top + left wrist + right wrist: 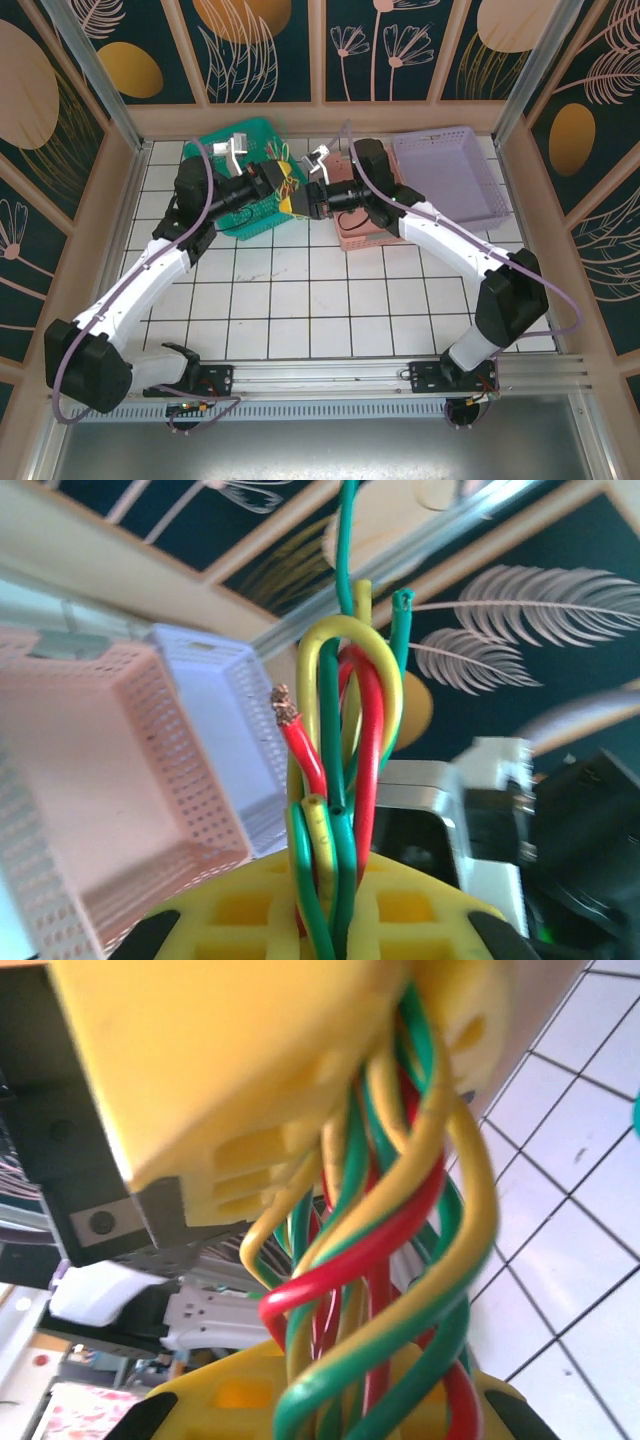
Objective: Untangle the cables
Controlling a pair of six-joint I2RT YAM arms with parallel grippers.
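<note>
Yellow, green and red cables [333, 730], looped into a tight knot with one frayed red end, hang at upper centre of the top view above the tiled table [300, 300]. The left gripper [288, 186] and right gripper [302, 203] both pinch them.

Tangled cables [331, 750] (yellow, green, red)

Three baskets stand across the far part of the counter [320, 300]: the left basket [262, 128] at far left, the middle basket [356, 238] to its right and slightly nearer, and the right basket [450, 175] just beside the middle one, to its right and farther back. Over the gap between the left and middle baskets, the left fingers [288, 185] and right fingers [301, 204] meet. The cables [340, 740] run bunched from one pair into the other.
</note>
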